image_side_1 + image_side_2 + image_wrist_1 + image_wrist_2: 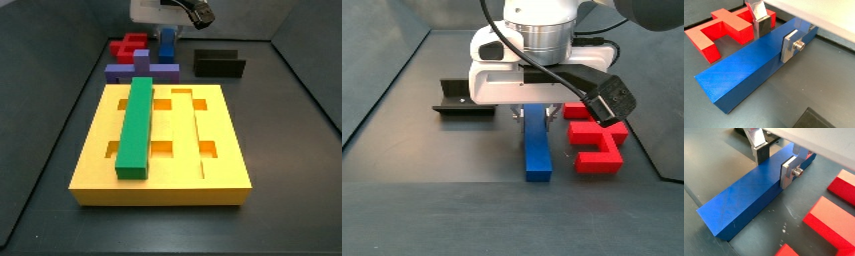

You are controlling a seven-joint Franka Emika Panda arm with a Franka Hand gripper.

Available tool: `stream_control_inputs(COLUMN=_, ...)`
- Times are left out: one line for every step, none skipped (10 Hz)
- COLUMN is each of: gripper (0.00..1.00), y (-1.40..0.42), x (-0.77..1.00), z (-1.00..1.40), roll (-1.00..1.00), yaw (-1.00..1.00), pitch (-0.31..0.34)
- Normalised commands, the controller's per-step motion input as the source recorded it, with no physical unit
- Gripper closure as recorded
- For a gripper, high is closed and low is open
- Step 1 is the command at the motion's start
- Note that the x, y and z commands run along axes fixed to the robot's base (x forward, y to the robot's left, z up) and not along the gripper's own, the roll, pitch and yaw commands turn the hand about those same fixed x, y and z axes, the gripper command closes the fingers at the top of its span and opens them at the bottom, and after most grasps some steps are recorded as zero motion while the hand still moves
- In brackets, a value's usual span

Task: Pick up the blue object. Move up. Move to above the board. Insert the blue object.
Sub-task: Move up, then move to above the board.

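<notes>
Your gripper (775,34) has its jaws around the blue bar (751,70), apparently clenched; lift, carry to the board (214,150), insertion remain.

The surface is a dark grey, matt floor (160,230), flat and unpatterned. Plain dark grey walls shut it in: in a side view a left wall (34,80) and a right wall (314,50) slope outward from it, meeting a low back wall. A thin straight seam crosses the floor (449,210) near its front. A black L-shaped fixture (221,62) stands near the back. Soft overhead light leaves pale glints on the floor (784,228).
</notes>
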Motion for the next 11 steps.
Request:
stream_control_inputs(gripper=1.00, y=0.00, x=0.00, z=0.83, roll=0.00, yaw=0.00, pitch=0.000)
stream_control_inputs(gripper=1.00, y=-0.03, x=-0.08, z=0.74, roll=-0.01, yaw=-0.02, pitch=0.050)
stream_control_inputs(gripper=1.00, y=-0.03, x=-0.08, z=0.44, roll=0.01, yaw=-0.02, pitch=0.047)
stream_control_inputs(gripper=1.00, y=-0.02, x=-0.05, z=0.26, roll=0.02, yaw=-0.01, pitch=0.030)
stream_control_inputs(gripper=1.00, y=0.00, x=0.00, z=1.40, roll=0.00, yaw=0.00, pitch=0.000)
stream_control_inputs(gripper=1.00, y=0.00, x=-0.01, z=1.40, roll=0.00, yaw=0.00, pitch=0.020)
stream_control_inputs(gripper=1.00, y=0.00, x=-0.02, z=1.40, roll=0.01, yaw=0.00, pitch=0.026)
stream_control_inputs(gripper=1.00, y=0.00, x=0.01, z=1.40, roll=0.02, yaw=0.00, pitch=0.020)
stream_control_inputs(gripper=1.00, y=0.00, x=0.02, z=1.40, roll=0.01, yaw=0.01, pitch=0.063)
stream_control_inputs(gripper=1.00, y=0.01, x=0.01, z=1.40, roll=0.02, yaw=0.00, pitch=0.075)
stream_control_inputs(gripper=1.00, y=0.00, x=0.02, z=0.91, roll=0.02, yaw=0.00, pitch=0.070)
